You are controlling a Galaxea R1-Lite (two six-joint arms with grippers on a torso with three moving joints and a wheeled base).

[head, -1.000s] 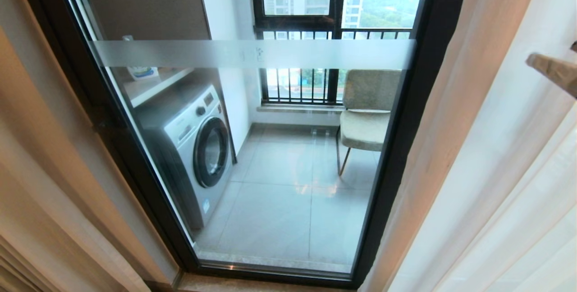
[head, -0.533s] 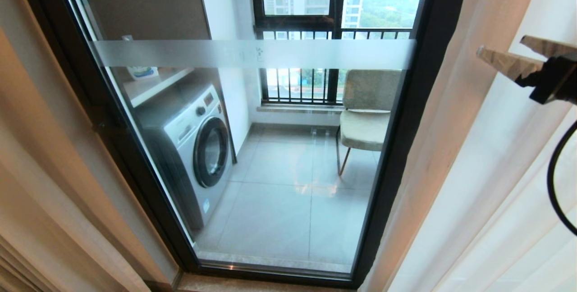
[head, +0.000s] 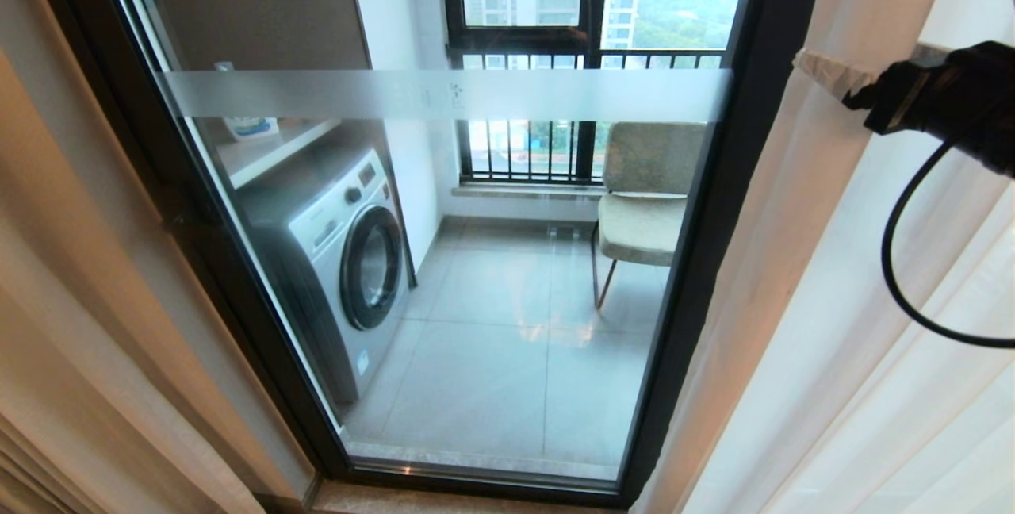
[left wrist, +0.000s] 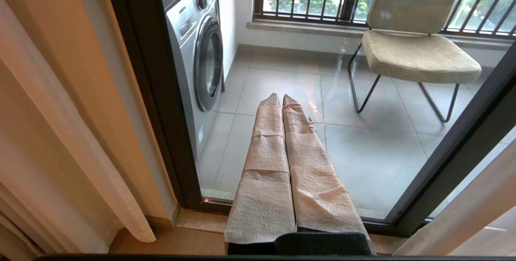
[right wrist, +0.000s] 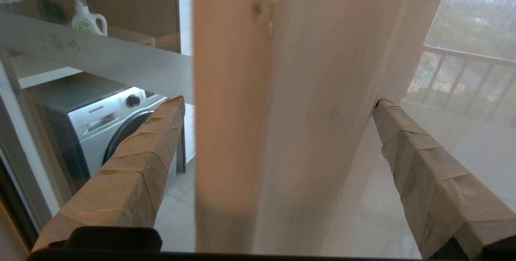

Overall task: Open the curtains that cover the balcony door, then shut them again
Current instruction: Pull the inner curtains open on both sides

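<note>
Right tool (head: 864,70) astride beige curtains (head: 801,205)

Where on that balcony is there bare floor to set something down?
The grey tiled floor lies bare between the washing machine and the chair, right up to the balcony door. It is tighter on the indoor side, where the open right gripper straddles the beige curtain.

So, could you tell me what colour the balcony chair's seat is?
Olive-beige upholstery on the chair, clearest in the left wrist view.
</note>
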